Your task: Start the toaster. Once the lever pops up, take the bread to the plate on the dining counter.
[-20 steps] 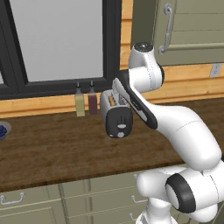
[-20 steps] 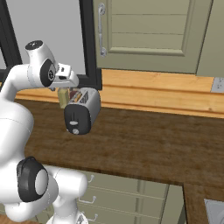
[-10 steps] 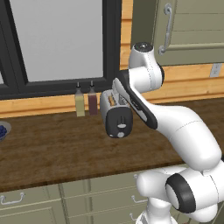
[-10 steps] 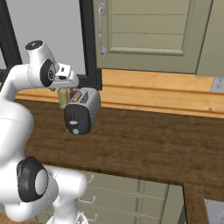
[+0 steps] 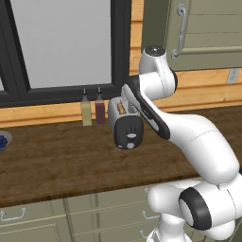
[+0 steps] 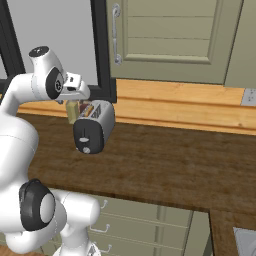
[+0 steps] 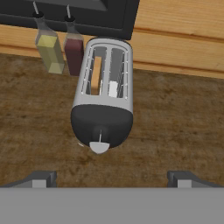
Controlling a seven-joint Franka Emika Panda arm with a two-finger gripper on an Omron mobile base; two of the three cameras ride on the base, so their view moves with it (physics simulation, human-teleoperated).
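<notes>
The silver-grey toaster (image 7: 103,98) stands on the dark wood worktop (image 5: 56,165) by the window, its black end face toward me. It also appears in both base views, as toaster (image 5: 126,126) and toaster (image 6: 93,128). The bread (image 7: 96,75) sits down in its left slot. A thin silver lever (image 7: 100,136) shows on the end face above the pale dial (image 7: 99,148). My gripper (image 7: 111,178) hovers above and in front of the toaster, open, with nothing between its fingertips (image 7: 41,178). The plate and the dining counter are out of view.
Two slim bottles, yellow (image 5: 86,111) and dark red (image 5: 100,109), stand just left of the toaster against the window sill. A blue-filled bowl (image 5: 3,141) sits at the worktop's left edge. A wall cabinet (image 6: 165,40) hangs to the right, and green drawers (image 5: 33,220) run below.
</notes>
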